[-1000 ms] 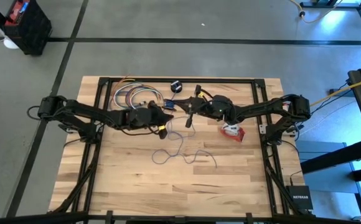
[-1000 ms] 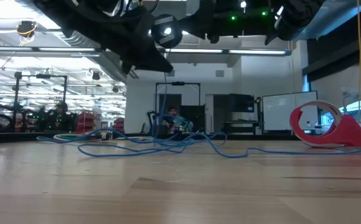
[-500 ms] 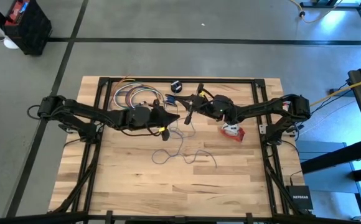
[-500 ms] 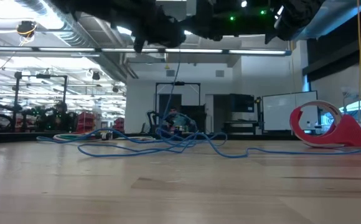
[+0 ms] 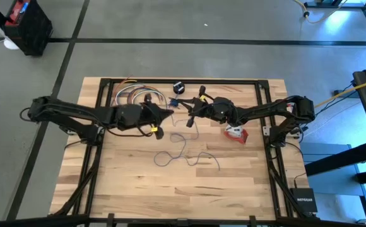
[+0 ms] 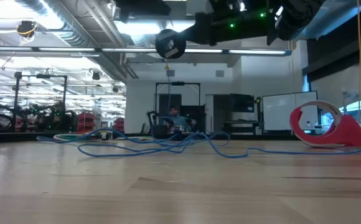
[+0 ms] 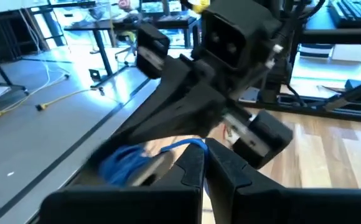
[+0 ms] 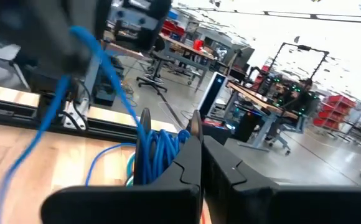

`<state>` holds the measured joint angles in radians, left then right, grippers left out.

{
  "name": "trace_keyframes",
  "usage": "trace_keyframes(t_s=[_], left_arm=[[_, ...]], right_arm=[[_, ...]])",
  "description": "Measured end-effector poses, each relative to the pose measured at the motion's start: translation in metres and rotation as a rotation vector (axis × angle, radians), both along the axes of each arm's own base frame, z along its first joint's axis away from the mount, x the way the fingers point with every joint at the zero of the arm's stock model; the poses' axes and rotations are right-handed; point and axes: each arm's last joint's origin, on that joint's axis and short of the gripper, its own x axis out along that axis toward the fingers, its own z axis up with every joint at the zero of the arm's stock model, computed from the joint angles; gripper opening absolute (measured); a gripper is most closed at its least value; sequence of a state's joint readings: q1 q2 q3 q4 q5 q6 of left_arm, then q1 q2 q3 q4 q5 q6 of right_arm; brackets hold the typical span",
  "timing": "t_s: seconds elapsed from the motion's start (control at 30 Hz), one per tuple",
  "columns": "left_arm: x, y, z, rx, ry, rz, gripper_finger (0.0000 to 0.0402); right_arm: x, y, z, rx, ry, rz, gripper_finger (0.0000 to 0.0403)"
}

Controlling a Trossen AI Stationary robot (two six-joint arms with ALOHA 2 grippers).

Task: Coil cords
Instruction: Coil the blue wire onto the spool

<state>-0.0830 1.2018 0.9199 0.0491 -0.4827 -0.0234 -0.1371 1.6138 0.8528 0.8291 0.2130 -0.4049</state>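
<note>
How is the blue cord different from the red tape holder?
The blue cord is long, thin and floppy; the red tape holder is short, chunky and stiff. The cord sprawls in loose loops over the middle of the table and rises to the grippers, while the tape holder stands alone near the right side. The cord is blue, the tape holder red with a pale roll. Both rest on the wooden table.
</note>
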Motion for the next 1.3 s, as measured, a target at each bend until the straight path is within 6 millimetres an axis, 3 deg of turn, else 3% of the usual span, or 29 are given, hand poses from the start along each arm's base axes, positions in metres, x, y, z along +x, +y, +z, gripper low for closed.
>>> trace_keyframes(t_s=[0.27,0.57,0.97,1.3], left_arm=[[-0.029,0.011,0.002,-0.01,0.125,0.088,0.0],[-0.034,0.027,-0.022,-0.032,0.26,0.192,0.0],[-0.031,0.027,-0.057,-0.053,0.149,0.195,0.0],[-0.029,0.027,-0.06,-0.024,0.068,0.16,0.0]], right_arm=[[0.0,0.001,0.0,0.001,0.001,0.049,0.0005],[0.004,0.004,0.007,0.083,-0.045,0.172,0.0005],[0.005,0.004,0.023,0.121,-0.173,0.182,0.0005],[0.008,0.004,0.041,0.106,-0.213,0.184,0.0005]])
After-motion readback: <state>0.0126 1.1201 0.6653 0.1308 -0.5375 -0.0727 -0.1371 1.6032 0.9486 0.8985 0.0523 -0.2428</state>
